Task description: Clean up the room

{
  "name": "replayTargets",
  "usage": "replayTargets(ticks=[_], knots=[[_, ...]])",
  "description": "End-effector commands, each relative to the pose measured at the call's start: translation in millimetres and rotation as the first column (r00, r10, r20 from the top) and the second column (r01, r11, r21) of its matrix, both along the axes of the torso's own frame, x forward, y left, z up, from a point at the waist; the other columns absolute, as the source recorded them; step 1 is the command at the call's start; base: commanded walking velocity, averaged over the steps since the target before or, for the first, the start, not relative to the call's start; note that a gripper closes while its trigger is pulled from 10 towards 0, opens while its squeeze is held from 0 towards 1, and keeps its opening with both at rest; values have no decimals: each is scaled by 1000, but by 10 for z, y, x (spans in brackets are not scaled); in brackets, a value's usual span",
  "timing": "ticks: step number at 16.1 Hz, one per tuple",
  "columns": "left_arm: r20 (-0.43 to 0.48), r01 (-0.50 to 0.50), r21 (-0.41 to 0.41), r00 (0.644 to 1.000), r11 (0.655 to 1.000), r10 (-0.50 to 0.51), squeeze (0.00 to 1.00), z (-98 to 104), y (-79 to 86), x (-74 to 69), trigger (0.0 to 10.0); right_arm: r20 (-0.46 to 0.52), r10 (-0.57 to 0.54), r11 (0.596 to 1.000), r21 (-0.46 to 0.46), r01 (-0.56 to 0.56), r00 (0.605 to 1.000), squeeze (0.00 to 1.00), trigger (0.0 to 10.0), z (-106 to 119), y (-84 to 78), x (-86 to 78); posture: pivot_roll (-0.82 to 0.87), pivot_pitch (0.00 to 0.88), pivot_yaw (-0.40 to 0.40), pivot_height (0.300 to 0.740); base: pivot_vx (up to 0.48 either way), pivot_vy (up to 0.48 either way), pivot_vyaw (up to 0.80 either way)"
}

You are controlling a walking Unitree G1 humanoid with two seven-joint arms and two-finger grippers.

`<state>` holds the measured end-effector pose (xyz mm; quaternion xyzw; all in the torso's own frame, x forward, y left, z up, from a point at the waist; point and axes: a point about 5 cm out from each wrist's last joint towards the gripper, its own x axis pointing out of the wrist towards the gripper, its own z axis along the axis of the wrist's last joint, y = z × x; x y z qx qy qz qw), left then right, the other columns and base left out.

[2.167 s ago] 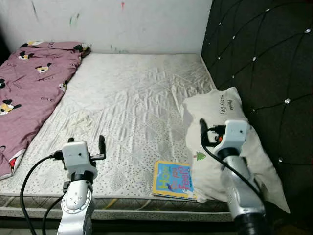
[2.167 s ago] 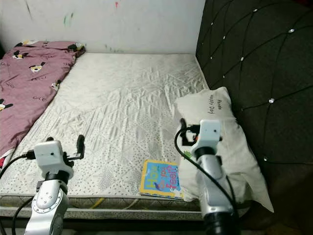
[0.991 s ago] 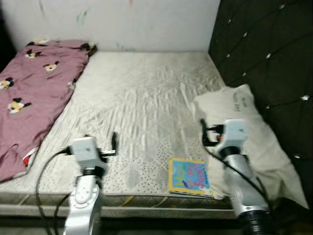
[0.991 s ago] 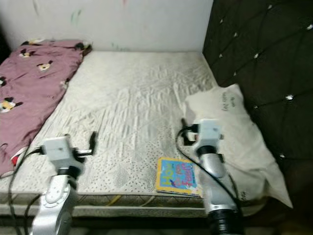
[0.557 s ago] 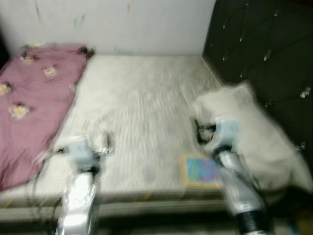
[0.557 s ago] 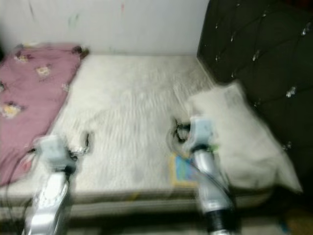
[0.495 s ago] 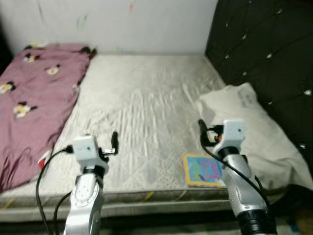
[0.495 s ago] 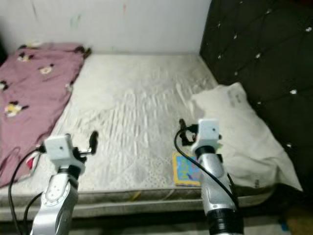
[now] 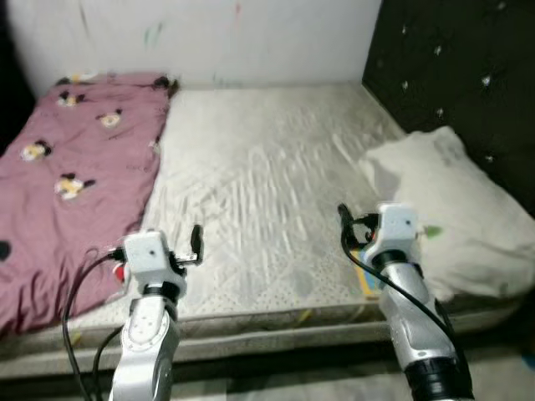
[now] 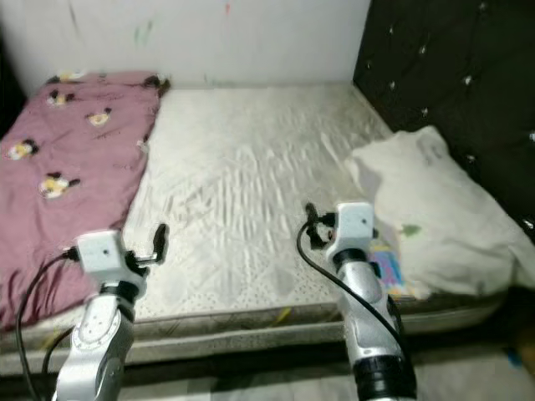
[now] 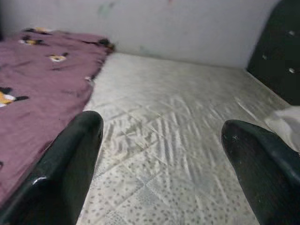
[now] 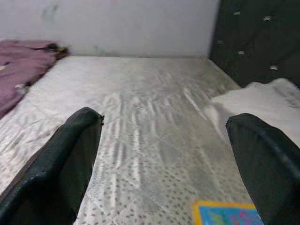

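One book (image 10: 386, 266) is lying flat on the mattress (image 9: 267, 175), at the near edge, with its right side touching or tucked under the pillow (image 9: 451, 213); which of the two cannot be told. Its cover is showing blue, yellow and pink. In the right wrist view the book (image 12: 229, 214) is appearing as a yellow-bordered blue corner near the right-hand finger.

The pillow is white, is resting on the mattress against the dark tufted headboard (image 9: 468, 75), and is overhanging the mattress's near edge slightly. The pillow (image 12: 267, 101) is also lying to the right of the right gripper.

The blanket (image 9: 67, 159) is maroon with cartoon prints and is covering the side of the mattress opposite the headboard, from the white wall (image 9: 209, 38) to the near edge. A small red item (image 9: 119, 271) is peeking out where the blanket meets the mattress's near edge; it is too small to identify.

The right gripper (image 12: 164, 164) is hovering over the near edge of the mattress, just beside the book, with fingers spread wide and gripping nothing. The left gripper (image 11: 164, 164) is hovering over the near edge of the mattress, beside the blanket's border, likewise spread wide and empty. Both silver arms are reaching forward from below the mattress edge, each with a black cable looping at the wrist.
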<state>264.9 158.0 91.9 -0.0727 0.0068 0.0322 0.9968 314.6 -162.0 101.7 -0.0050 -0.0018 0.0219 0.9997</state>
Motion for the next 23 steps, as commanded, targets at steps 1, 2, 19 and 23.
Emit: replayTargets(ticks=[1,2,19,23], knots=[[-3,-14,-1,1000,1000,14,0,11,56,9,10000,24,15,1000,7,-15,1000,0,10000,61,63,26,36,22,-13,740,0,480,0],[-5,-14,-4,1000,1000,14,0,9,55,9,10000,25,18,1000,2,-18,1000,0,10000,64,70,30,36,22,-13,740,0,480,0],[64,38,21,997,999,-39,0,104,7,20,10000,37,18,999,-31,-16,999,0,10000,85,92,87,42,5,-15,740,133,84,71],[57,25,10,998,1000,-26,0,91,1,31,10000,39,17,999,-30,-16,999,0,10000,86,92,100,42,0,-16,740,126,0,0]])
